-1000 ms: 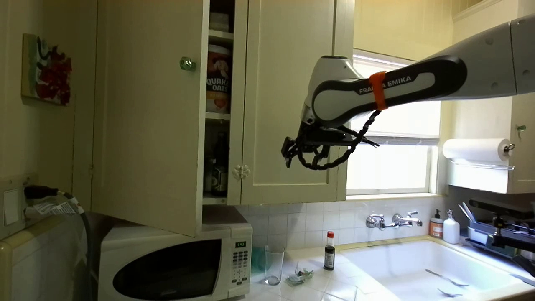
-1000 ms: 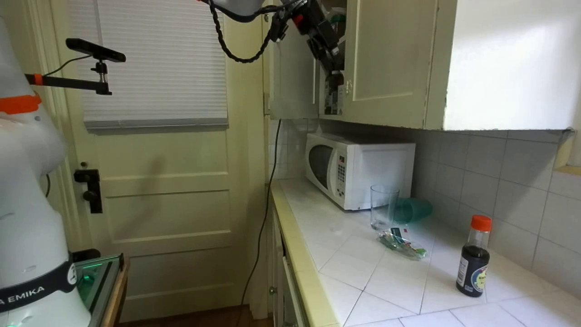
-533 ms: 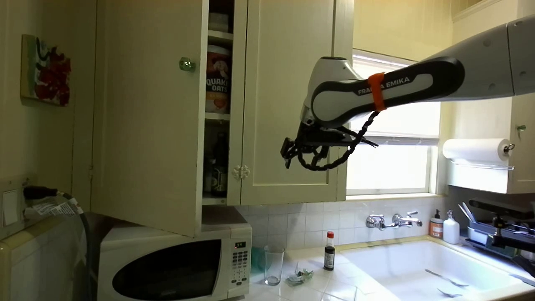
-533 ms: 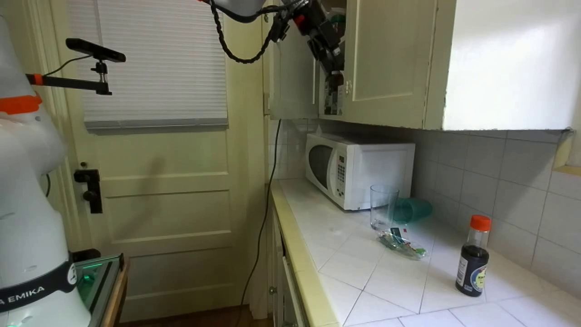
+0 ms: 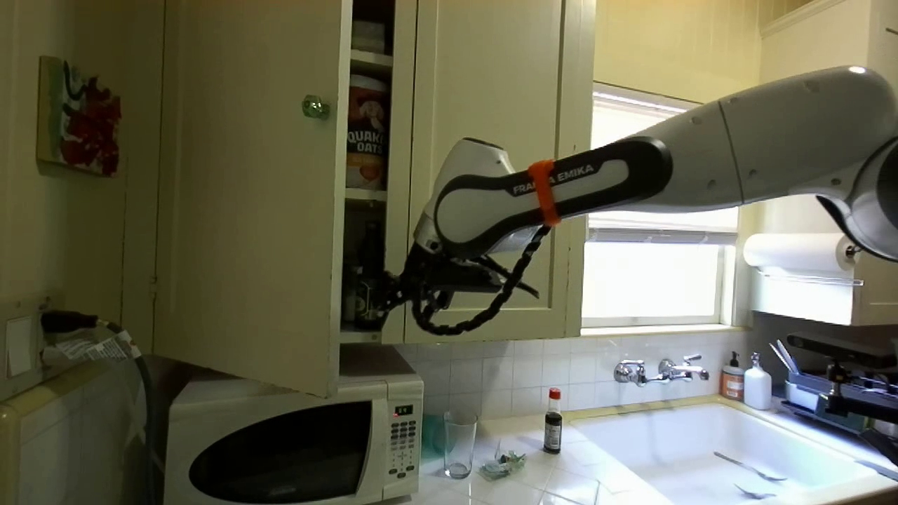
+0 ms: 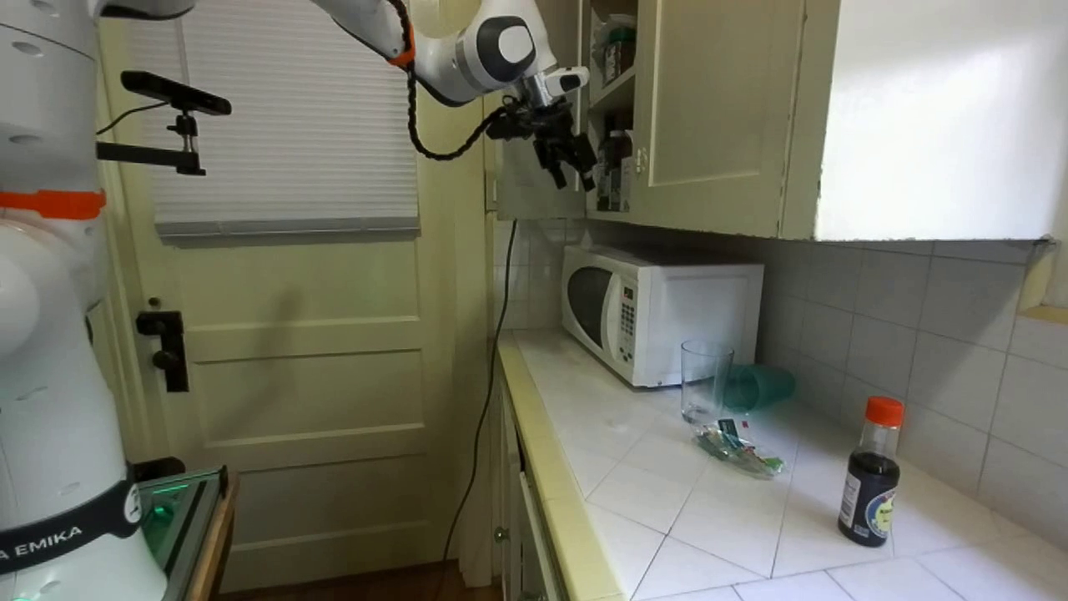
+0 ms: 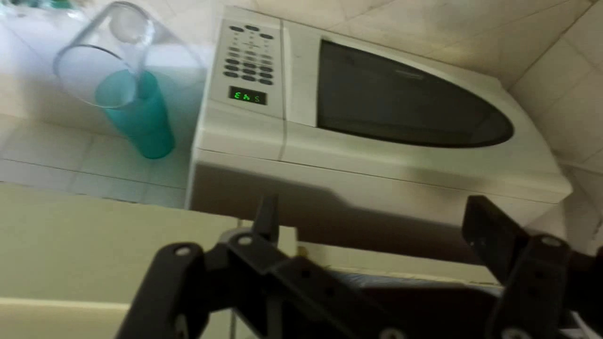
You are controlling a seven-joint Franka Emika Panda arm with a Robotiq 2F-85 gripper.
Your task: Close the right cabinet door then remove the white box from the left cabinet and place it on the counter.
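- Two jaws stand wide apart near the lower shelf of the left cabinet [image 5: 398, 91]; in the wrist view the top of the white microwave [image 7: 301, 155] shows between them.
- Left cabinet's own door [image 5: 245, 210], with a green glass knob [image 5: 316, 106], stands ajar.
- Right cabinet door [image 5: 484, 140] is closed against its frame in both exterior views.
- Quaker Oats canister [image 5: 367, 133] upright on a shelf of the left cabinet; below it, a dark bottle [image 5: 363, 298].
- Some pale shape [image 6: 627, 174] sits at the lower shelf in an exterior view; I cannot tell whether it is the white box.
- Tiled tabletop [image 6: 617, 434] carries the microwave; near it are an upright clear glass [image 6: 707, 376], a teal tumbler [image 6: 761, 386] lying just beside the glass, and a crumpled packet [image 6: 738, 451].
- Red-capped bottle [image 6: 869, 492] upright, apart from these.
- Metal utensils [image 5: 749, 466] lie in the sink [image 5: 624, 431].
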